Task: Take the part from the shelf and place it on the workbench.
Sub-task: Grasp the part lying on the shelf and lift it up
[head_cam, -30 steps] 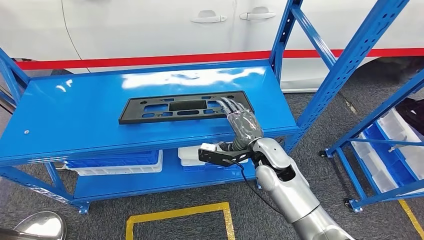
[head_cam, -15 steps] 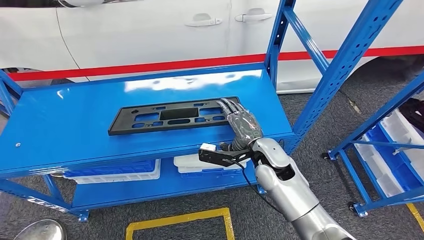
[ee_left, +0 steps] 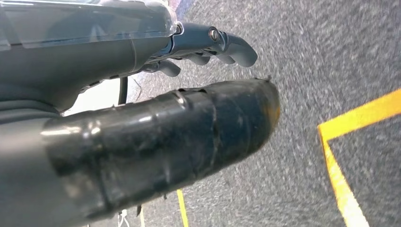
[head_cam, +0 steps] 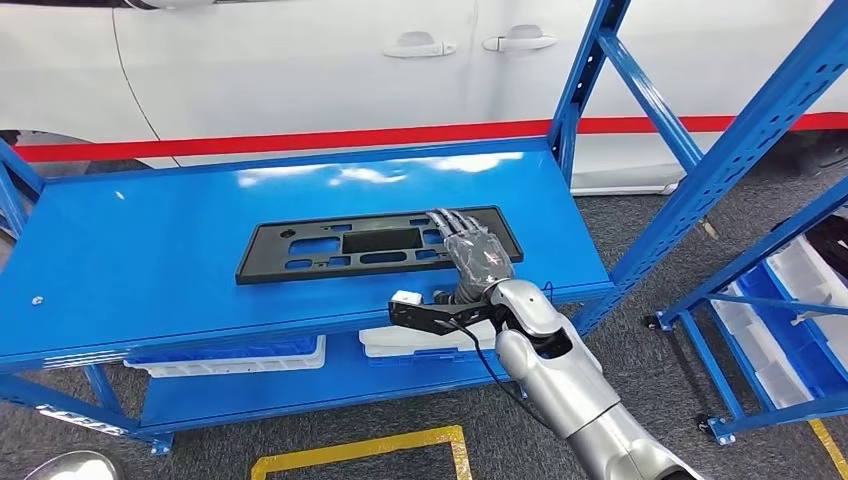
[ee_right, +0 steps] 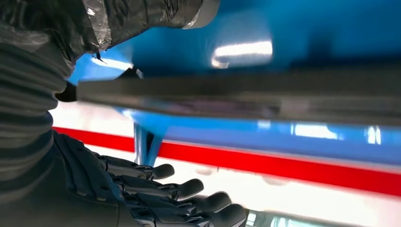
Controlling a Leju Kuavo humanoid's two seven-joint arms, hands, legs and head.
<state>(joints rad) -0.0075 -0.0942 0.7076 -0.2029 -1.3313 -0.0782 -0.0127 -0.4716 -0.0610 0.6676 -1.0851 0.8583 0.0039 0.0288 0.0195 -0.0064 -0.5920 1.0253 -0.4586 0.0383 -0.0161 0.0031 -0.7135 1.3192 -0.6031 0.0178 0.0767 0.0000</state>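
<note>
The part [head_cam: 340,250] is a flat black plastic plate with several cut-outs, lying on the top board of the blue shelf [head_cam: 150,250]. My right hand [head_cam: 475,255] reaches over the shelf's front edge, its fingers stretched across the plate's right end. In the right wrist view the plate's edge [ee_right: 260,97] runs as a dark bar between the wrapped thumb [ee_right: 118,19] and the dark fingers [ee_right: 189,189], with a gap between the fingers and the bar. My left hand [ee_left: 142,94] hangs over the grey floor and holds nothing.
A white car [head_cam: 300,60] with a red stripe stands close behind the shelf. Slanted blue uprights [head_cam: 740,150] rise at the right. White and blue bins [head_cam: 230,352] sit on the lower board, and a second rack with bins [head_cam: 790,300] stands at the right. Yellow tape [head_cam: 350,445] marks the floor.
The camera has shifted, so the whole scene sits a little differently. My right hand now is slightly lower over the plate's right end. The plate still lies flat.
</note>
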